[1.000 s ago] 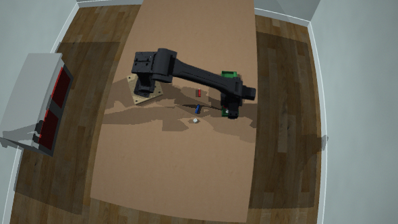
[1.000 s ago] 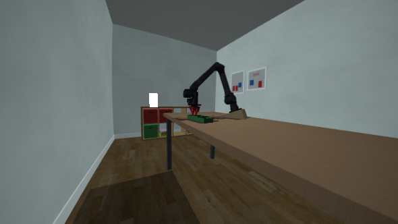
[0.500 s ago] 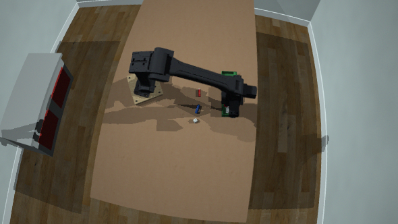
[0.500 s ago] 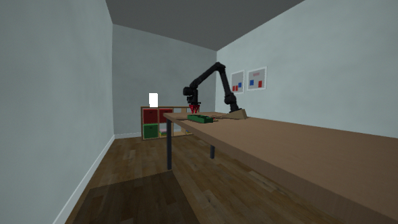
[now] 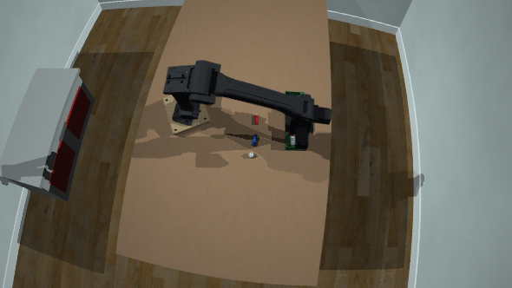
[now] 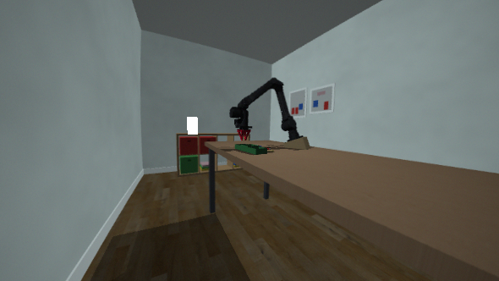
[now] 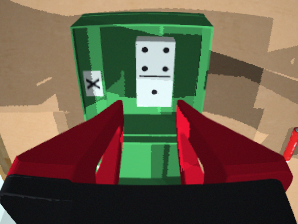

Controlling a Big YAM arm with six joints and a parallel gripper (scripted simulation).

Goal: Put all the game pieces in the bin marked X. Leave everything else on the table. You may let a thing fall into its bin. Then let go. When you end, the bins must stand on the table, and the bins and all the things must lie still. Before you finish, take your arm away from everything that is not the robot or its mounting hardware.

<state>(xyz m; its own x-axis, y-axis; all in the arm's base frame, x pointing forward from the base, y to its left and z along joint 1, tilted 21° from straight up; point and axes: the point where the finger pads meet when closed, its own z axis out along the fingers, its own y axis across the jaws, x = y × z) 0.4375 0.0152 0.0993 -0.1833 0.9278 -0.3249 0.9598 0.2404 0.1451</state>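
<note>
The green bin marked X [image 5: 296, 149] [image 7: 80, 50] [image 6: 249, 150] stands on the table under the arm. A white domino [image 5: 292, 140] [image 7: 155, 67] with black dots lies in it. My gripper [image 7: 149, 110] [image 6: 244, 139] is above the bin, its red fingers apart with nothing between them. The domino lies beyond and below the fingertips. A small white thing [image 5: 251, 154], perhaps a die, lies on the table left of the bin in the top view. A small blue thing [image 5: 254, 140] and a red cylinder [image 5: 256, 120] [image 7: 292, 145] lie behind it. The arm hides part of the bin area.
A second green bin or compartment [image 5: 294, 93] [image 7: 145, 155] adjoins on the arm's side of the wrist view, mostly hidden in the top view. The table's edge runs close to the right of the bins there. The arm's base plate [image 5: 192, 126] stands at the left.
</note>
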